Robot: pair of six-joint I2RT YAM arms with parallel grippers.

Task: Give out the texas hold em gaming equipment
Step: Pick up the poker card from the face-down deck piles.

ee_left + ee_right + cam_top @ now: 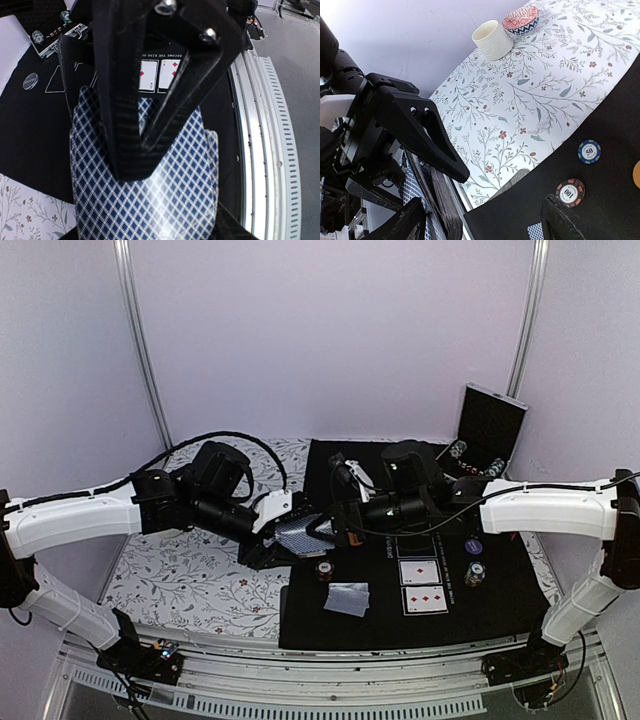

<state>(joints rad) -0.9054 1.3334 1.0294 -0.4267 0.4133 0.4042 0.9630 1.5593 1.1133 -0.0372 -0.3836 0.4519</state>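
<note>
2 chips (570,192) lie far from cup (492,39) and bowl (520,20).

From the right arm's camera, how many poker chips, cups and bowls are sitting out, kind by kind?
Poker chips: 2 (blue 50 chip, red-and-black 100 chip)
White cup: 1
Patterned bowl: 1
Total: 4

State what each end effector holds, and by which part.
Left end effector pinches the card deck by its opposite side edges; right end effector is open, holding nothing.
</note>
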